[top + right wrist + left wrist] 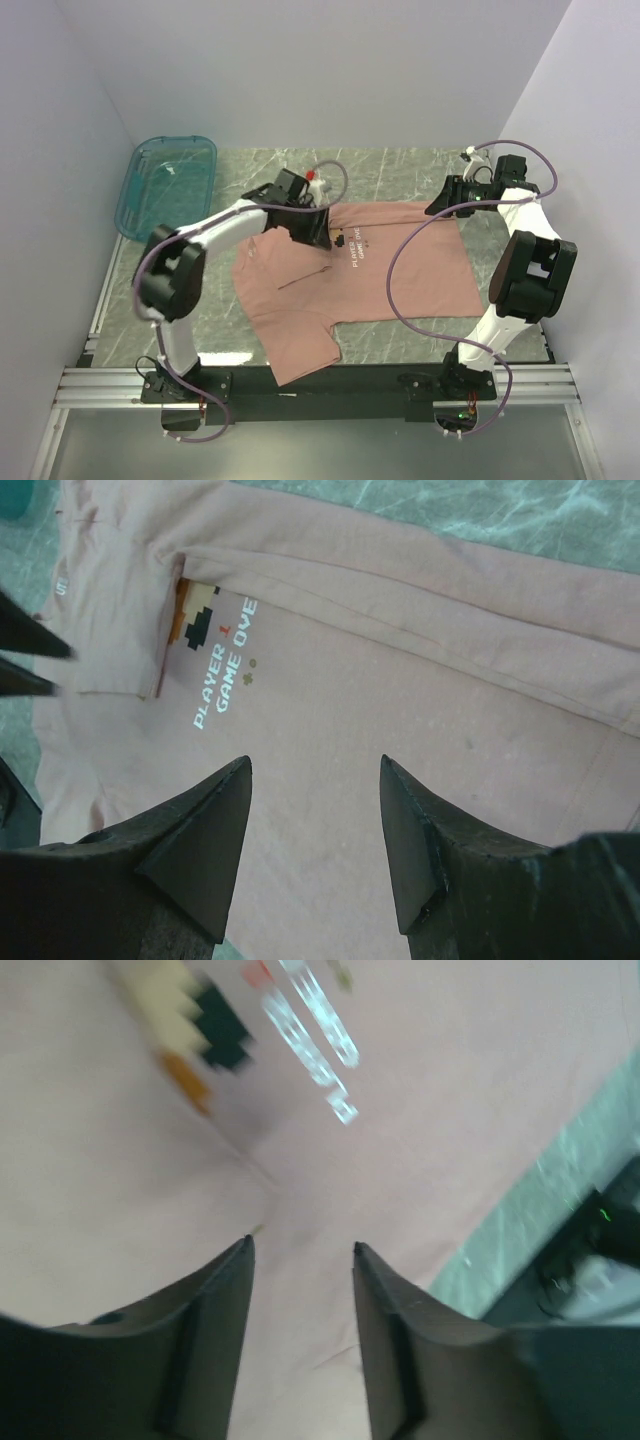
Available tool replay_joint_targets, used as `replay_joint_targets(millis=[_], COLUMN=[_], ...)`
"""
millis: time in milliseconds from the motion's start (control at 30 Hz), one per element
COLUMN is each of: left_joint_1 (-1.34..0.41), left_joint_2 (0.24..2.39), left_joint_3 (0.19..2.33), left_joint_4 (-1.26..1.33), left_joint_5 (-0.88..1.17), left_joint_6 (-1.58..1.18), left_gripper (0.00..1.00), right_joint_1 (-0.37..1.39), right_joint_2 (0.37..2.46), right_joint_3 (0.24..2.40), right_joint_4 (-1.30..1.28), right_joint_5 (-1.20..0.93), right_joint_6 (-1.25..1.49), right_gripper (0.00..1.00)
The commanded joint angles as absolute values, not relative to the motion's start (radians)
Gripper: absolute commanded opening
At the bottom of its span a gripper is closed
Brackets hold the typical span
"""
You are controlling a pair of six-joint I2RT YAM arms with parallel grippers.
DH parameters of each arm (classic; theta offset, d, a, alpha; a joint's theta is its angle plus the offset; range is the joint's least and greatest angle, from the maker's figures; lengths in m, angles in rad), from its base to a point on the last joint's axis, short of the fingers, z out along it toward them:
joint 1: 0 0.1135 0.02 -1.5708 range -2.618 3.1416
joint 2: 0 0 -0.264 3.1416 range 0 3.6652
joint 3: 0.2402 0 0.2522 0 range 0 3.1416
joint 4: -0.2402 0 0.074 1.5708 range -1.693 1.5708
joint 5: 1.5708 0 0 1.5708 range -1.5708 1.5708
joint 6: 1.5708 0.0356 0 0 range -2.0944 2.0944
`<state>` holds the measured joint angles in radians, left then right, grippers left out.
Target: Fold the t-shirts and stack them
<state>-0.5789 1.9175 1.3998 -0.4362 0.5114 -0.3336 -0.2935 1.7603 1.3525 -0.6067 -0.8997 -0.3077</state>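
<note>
The dusty-pink t-shirt [400, 285] lies spread on the grey marbled counter [400, 165], with a fold covering part of its chest print [222, 670]. The left pincer [300, 1248] hangs just over that print, fingers spread. The view is blurred, but no cloth seems caught between them. The right pincer [315, 762], also spread and empty, hovers right of the print. A translucent teal bin [165, 180] sits well left of it.
</note>
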Motion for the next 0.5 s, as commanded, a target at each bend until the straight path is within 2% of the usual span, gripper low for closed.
replay_joint_targets(millis=[0,33,133,233,467], left_joint_1=[-0.560,-0.545,-0.502,-0.440,-0.413], left_joint_2=[1.705,1.671,1.498,1.369,1.177], left_joint_3=[1.411,1.396,1.284,1.162,0.910], left_joint_4=[-0.454,-0.454,-0.442,-0.416,-0.313], left_joint_5=[0.254,0.211,0.049,0.003,-0.110], left_joint_6=[-0.259,-0.252,-0.227,-0.212,-0.201], left_gripper=[0.51,0.53,0.68,0.77,0.80], right_joint_1=[-0.304,-0.302,-0.302,-0.302,-0.304], right_joint_2=[1.729,1.730,1.738,1.778,1.960], right_joint_3=[1.362,1.364,1.387,1.445,1.626], right_joint_4=[-0.589,-0.572,-0.529,-0.514,-0.546], right_joint_5=[-0.864,-0.830,-0.720,-0.608,-0.416], right_joint_6=[-0.307,-0.287,-0.232,-0.172,-0.094], right_gripper=[0.61,0.61,0.60,0.59,0.54])
